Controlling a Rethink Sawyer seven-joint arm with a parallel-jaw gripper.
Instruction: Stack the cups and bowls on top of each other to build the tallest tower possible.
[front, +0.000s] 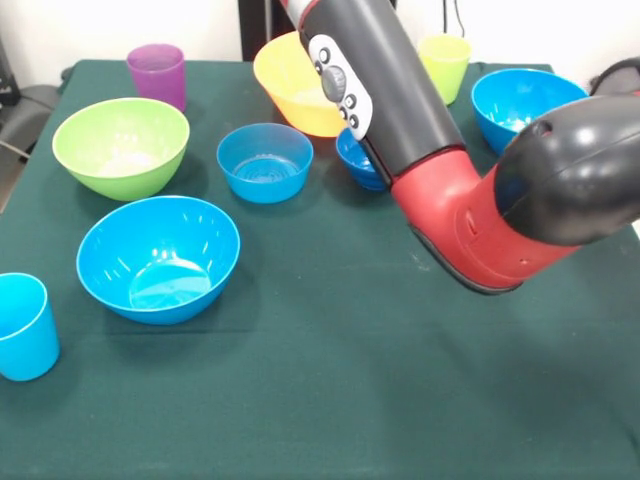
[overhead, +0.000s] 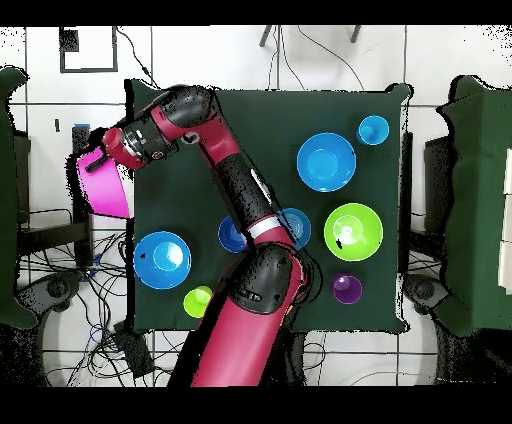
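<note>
In the overhead view my gripper (overhead: 97, 162) hangs past the table's left edge, shut on the big pink bowl (overhead: 106, 188), which is tipped on its side. The front view shows the arm but not the gripper. Behind the arm stand the orange bowl (front: 290, 80) and the small dark-blue bowl (front: 356, 160), both partly hidden. Standing apart are the green bowl (front: 121, 147), small light-blue bowl (front: 265, 162), two blue bowls (front: 158, 258) (front: 520, 98), purple cup (front: 156, 72), yellow-green cup (front: 444, 62) and light-blue cup (front: 22, 327). No tower is in view.
The arm (front: 470, 215) crosses high over the green table (front: 330, 400) from back centre to the right. Chairs (overhead: 470, 200) stand at the table's sides in the overhead view, and cables lie on the floor.
</note>
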